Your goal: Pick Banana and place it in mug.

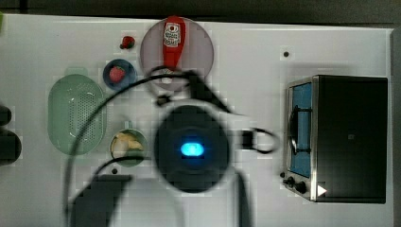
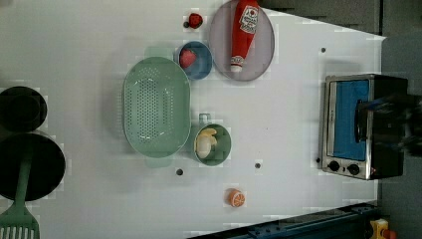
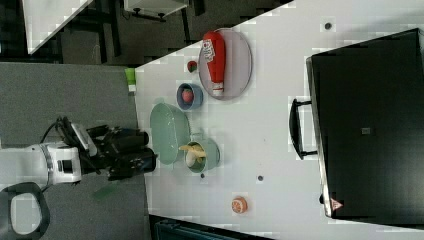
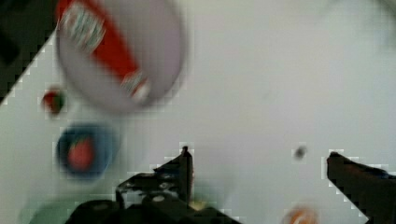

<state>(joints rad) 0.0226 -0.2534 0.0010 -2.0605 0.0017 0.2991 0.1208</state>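
The pale yellow banana point(image 2: 205, 142) lies inside the teal-green mug point(image 2: 222, 145), next to the big basket. The same banana point(image 3: 192, 150) and mug point(image 3: 209, 156) show in the right view, and the top view has the mug point(image 1: 137, 156) just left of my arm point(image 1: 191, 149). My gripper point(image 4: 259, 156) is open, its two dark fingers spread wide over the white table with nothing between them. It is held up off the table, apart from the mug.
A mint-green perforated basket point(image 2: 157, 107) sits beside the mug. Beyond it are a blue bowl point(image 2: 199, 69) with a strawberry, a loose strawberry point(image 2: 195, 20) and a ketchup bottle point(image 2: 244, 32) on a grey plate point(image 2: 261, 50). An orange slice point(image 2: 236, 198) and a toaster oven point(image 2: 358, 127) are nearby.
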